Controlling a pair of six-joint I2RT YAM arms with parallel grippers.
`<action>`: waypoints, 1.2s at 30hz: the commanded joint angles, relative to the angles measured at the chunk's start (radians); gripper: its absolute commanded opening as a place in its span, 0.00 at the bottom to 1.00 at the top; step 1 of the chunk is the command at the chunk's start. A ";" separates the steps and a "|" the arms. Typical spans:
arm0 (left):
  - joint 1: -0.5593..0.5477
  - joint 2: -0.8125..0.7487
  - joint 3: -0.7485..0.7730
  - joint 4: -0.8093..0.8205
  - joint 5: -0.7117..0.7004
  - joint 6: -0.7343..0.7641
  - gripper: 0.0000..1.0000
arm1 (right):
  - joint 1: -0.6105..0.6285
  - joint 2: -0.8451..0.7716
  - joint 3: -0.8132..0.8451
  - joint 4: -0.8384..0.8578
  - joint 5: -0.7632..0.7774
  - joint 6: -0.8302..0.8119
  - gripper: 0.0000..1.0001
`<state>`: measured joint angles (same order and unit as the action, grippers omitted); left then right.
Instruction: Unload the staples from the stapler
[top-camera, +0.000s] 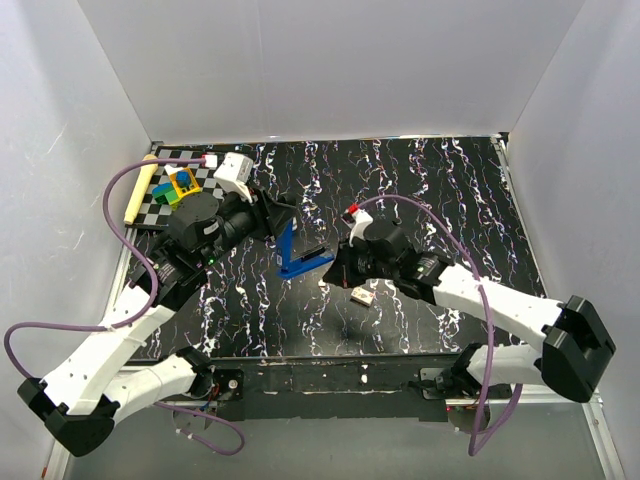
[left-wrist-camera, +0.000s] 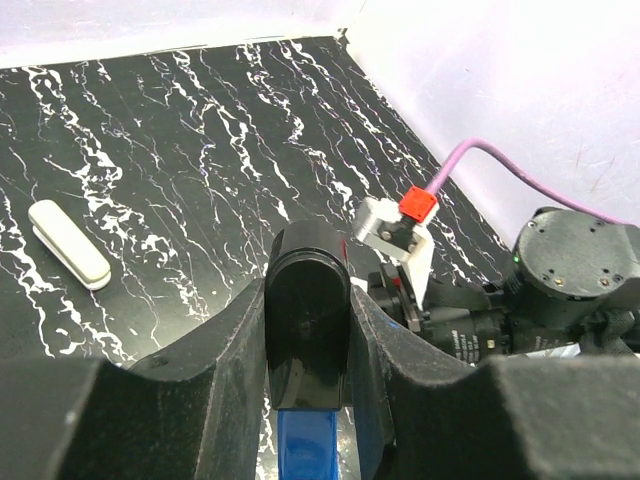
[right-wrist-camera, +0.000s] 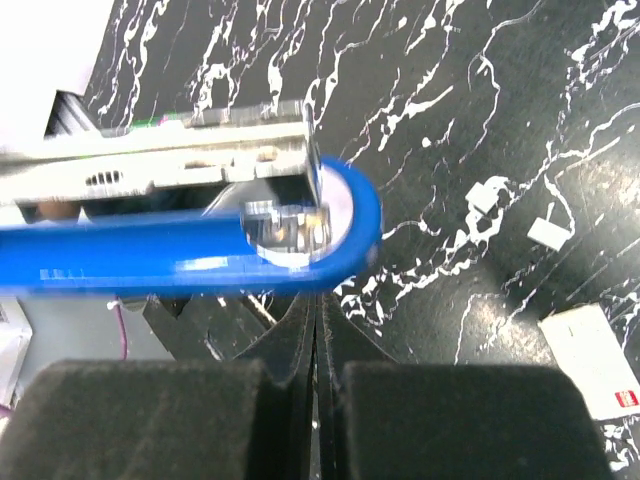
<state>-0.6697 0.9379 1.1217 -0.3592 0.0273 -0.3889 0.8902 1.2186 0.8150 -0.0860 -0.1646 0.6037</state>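
Note:
The blue stapler (top-camera: 303, 263) hangs swung open above the black marbled table. My left gripper (left-wrist-camera: 308, 300) is shut on the black end of its raised upper arm (left-wrist-camera: 306, 330), with blue plastic showing below the fingers. In the right wrist view the blue base (right-wrist-camera: 190, 262) and the silver magazine (right-wrist-camera: 200, 160) cross the frame. My right gripper (right-wrist-camera: 318, 305) is shut, empty, its tips right at the rounded front of the base. Two tiny pale bits that look like staples (right-wrist-camera: 548, 232) lie on the table to the right. I see none inside the magazine.
A small white box with a red label (top-camera: 363, 296) lies near the right gripper. A white bar (left-wrist-camera: 68, 257) rests on the table. At the back left is a checkered mat (top-camera: 160, 210) with coloured blocks (top-camera: 178, 185) and a pale stick (top-camera: 138, 190). White walls enclose the table.

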 joint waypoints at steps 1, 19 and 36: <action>0.001 -0.019 0.059 0.058 0.028 -0.028 0.00 | -0.002 0.044 0.108 0.068 0.053 0.019 0.01; 0.001 -0.044 0.012 0.049 0.068 -0.033 0.00 | -0.031 0.050 0.351 -0.124 0.149 -0.153 0.01; 0.001 -0.053 -0.013 0.213 0.512 0.004 0.00 | -0.071 -0.113 0.444 -0.360 -0.245 -0.453 0.01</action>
<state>-0.6697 0.9234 1.0981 -0.2890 0.3481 -0.3855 0.8272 1.1614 1.1900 -0.3866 -0.2291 0.2501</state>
